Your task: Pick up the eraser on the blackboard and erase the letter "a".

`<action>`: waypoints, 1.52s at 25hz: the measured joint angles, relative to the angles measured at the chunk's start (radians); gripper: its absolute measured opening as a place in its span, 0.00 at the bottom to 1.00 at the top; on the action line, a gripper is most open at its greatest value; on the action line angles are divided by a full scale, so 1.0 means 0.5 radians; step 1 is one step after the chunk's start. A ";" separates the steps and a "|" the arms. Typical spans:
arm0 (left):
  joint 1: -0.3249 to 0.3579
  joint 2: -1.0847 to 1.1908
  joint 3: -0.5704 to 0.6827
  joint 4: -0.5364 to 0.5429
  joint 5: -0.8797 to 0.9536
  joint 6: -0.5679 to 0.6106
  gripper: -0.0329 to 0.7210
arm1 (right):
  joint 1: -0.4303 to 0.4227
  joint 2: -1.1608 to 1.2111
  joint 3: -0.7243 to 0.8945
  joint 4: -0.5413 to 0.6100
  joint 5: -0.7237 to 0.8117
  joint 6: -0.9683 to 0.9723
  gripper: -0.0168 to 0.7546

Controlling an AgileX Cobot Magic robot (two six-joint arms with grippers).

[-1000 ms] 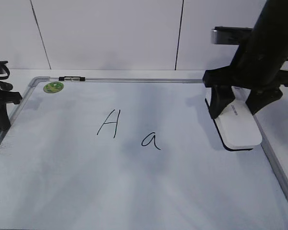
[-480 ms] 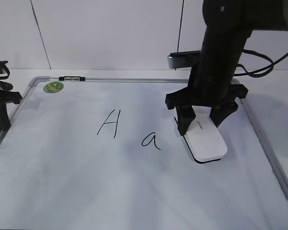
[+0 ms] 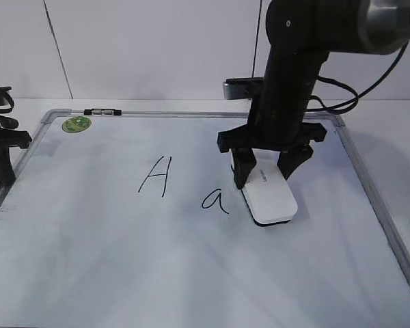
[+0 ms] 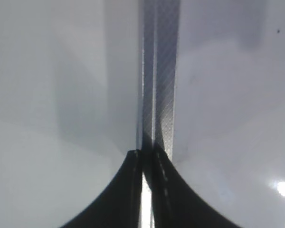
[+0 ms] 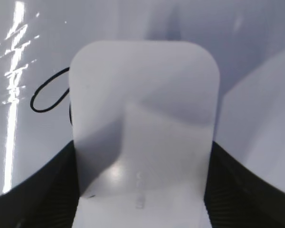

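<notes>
The white eraser [image 3: 270, 195] lies flat on the blackboard [image 3: 89, 260], just right of the small black letter "a" [image 3: 215, 201]. My right gripper [image 3: 263, 171] is shut on the eraser's far end, one finger on each side. In the right wrist view the eraser [image 5: 142, 123] fills the middle between my fingers [image 5: 38, 190], and part of the letter "a" [image 5: 47, 97] shows at its left edge. My left gripper [image 3: 0, 147] rests at the board's left edge; in the left wrist view its jaws [image 4: 147, 161] are closed over the grey frame [image 4: 161, 95].
A capital "A" [image 3: 156, 175] is written left of the small "a". A green round sticker [image 3: 76, 124] sits at the board's far left corner. The board's metal frame [image 3: 379, 205] runs along the right side.
My right gripper has carried the eraser leftward across the board, from the right edge to just beside the letter "a". The left arm has not moved.
</notes>
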 joint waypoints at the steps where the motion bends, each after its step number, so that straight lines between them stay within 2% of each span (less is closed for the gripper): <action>1: 0.000 0.000 0.000 0.000 0.000 0.000 0.07 | 0.000 0.023 -0.018 0.014 0.000 -0.004 0.71; 15: 0.000 0.000 0.000 0.000 -0.004 0.000 0.07 | 0.008 0.168 -0.083 0.018 -0.003 -0.008 0.71; 25: 0.000 0.000 0.000 0.000 -0.004 0.000 0.07 | 0.115 0.201 -0.112 -0.086 0.017 -0.008 0.71; 38: 0.000 0.000 0.000 -0.018 -0.004 0.000 0.07 | 0.238 0.211 -0.124 -0.078 0.017 -0.015 0.71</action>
